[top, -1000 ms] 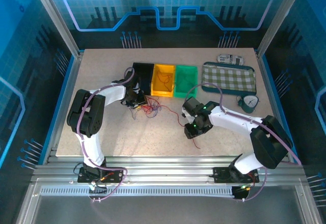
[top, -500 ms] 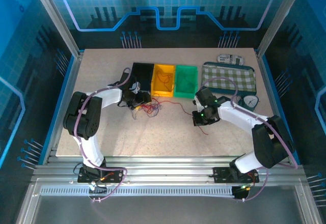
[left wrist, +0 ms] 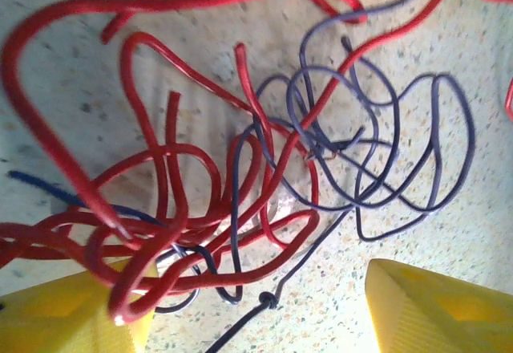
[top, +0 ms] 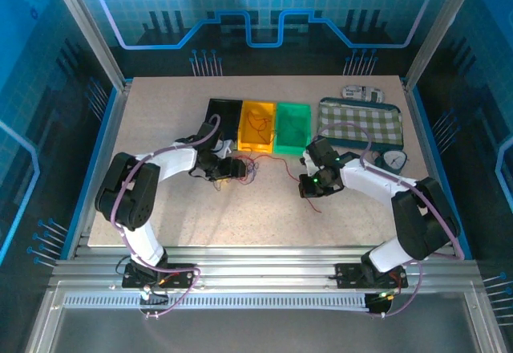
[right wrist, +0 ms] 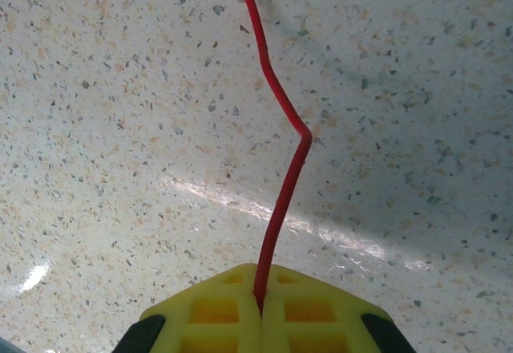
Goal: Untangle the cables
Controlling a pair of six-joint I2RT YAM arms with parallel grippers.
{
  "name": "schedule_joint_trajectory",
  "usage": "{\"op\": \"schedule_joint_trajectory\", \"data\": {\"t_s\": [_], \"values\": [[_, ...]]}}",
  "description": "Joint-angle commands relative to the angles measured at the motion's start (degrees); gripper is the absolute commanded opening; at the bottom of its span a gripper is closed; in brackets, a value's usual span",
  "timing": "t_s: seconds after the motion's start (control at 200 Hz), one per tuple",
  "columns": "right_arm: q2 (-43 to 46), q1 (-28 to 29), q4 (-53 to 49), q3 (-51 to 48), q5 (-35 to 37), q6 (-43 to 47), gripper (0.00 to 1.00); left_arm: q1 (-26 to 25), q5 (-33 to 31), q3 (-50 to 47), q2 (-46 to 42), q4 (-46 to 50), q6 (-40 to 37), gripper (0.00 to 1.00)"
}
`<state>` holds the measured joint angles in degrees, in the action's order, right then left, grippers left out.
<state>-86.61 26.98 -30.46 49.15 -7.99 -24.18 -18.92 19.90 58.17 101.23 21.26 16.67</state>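
- The tangle of thin red and dark blue cables (left wrist: 264, 168) lies left of centre on the speckled beige tabletop (top: 168, 225), just near of the yellow plastic bin (top: 258, 124).
- The left gripper (left wrist: 256, 313) stands wide over the tangle, and red loops cross one yellow finger (left wrist: 64, 317).
- The right gripper (right wrist: 260, 309), farther right, is pinched tight on a single red wire (right wrist: 284, 180).

High rear overview, wrist views close over cables (left wrist: 307, 120)
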Motion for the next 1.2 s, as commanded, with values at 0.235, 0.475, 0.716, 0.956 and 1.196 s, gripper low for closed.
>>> {"op": "schedule_joint_trajectory", "data": {"t_s": [0.235,0.475,0.716,0.956,1.196], "values": [[0.0,0.1,0.7,-0.3,-1.2,-0.6,0.0,-3.3,-10.2,4.5,4.8,1.3,-0.1,0.34],[-0.1,0.2,0.7,-0.1,-0.2,-0.7,0.0,-2.9,-10.5,5.2,5.6,-1.5,3.2,0.0],[3.7,-4.8,-1.7,0.1,8.0,-5.0,0.0,2.5,-23.5,-0.1,0.0,-0.6,12.1,0.0],[10.7,-23.4,-4.4,-1.7,15.0,-11.9,0.0,10.7,-30.1,-0.2,-4.1,6.5,16.6,0.0],[15.6,-34.5,-3.6,-1.6,15.1,-12.6,0.0,12.6,-29.3,1.5,-1.6,8.4,16.5,0.0]]}}
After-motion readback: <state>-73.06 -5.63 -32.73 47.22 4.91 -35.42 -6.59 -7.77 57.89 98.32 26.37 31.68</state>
